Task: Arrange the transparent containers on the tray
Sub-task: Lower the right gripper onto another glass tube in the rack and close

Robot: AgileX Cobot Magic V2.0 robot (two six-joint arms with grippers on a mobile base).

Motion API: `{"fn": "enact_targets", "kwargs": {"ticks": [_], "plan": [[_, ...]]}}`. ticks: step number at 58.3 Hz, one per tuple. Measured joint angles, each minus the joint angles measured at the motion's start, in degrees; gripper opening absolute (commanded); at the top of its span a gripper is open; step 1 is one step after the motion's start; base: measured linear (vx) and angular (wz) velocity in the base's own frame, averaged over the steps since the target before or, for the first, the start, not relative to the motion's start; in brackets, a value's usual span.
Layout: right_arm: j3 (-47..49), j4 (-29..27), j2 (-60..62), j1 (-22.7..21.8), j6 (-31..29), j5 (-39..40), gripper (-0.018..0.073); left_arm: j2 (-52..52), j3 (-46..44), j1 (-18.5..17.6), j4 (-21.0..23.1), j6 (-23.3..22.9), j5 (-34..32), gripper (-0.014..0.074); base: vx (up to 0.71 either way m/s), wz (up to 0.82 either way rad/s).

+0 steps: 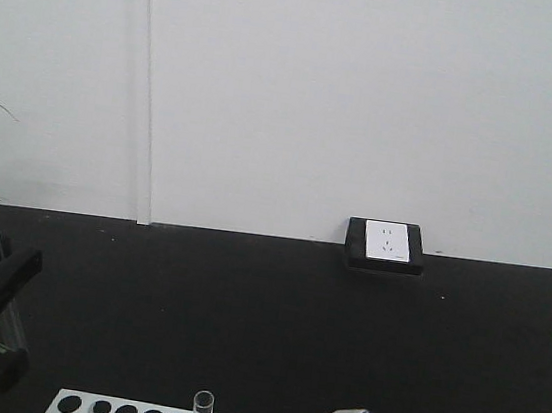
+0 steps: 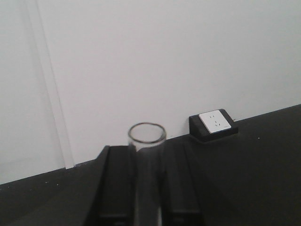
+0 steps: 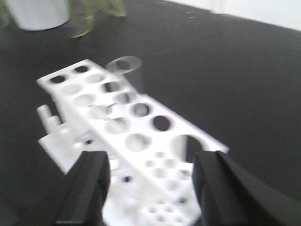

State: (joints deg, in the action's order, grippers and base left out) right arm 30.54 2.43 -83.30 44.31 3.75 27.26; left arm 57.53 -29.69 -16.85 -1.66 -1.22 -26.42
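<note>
My left end effector (image 2: 146, 156) is clamped on a test tube (image 2: 147, 135) over the black counter (image 1: 241, 323). My right end effector (image 3: 150, 172) hangs wide open, empty, over the white rack (image 3: 143, 125), where a second test tube (image 3: 123, 66) stands.

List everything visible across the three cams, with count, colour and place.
held test tube: 1, clear, clamped in the left tool
racked test tube: 1, clear, upright in a rack hole
test-tube rack: 1, white, on the table, in front of the right tool
wall socket: 1, white face on a black mount, at the foot of the wall
plant: 1, green leaves, table's left side
pot: 1, white, beside the leaves
table: 1, black
wall: 1, white, behind the table
left tool: 1, black, shut on the tube
right tool: 1, black, open
</note>
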Motion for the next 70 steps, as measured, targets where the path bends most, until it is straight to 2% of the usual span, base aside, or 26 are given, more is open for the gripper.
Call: {"fn": "enact_targets", "kwargs": {"ticks": [10,18,43,70], "plan": [[0.6,0.7,-6.8,2.3,-0.2,8.4,0.0529,0.0,0.0,0.0,0.0,0.0,0.0,0.0118,0.0,0.0],[3.3,-0.8,-10.3,2.3,-0.3,10.4,0.0529,0.0,0.0,0.0,0.0,0.0,0.0,0.0118,0.0,0.0],[13.5,-5.4,-18.8,2.3,-0.4,10.9,0.0527,0.0,0.0,0.0,0.1,0.0,0.0,0.0122,0.0,0.0],[14.3,-5.6,-19.7,2.3,-0.5,8.3,0.0511,0.0,0.0,0.0,0.1,0.0,0.0,0.0122,0.0,0.0]]}}
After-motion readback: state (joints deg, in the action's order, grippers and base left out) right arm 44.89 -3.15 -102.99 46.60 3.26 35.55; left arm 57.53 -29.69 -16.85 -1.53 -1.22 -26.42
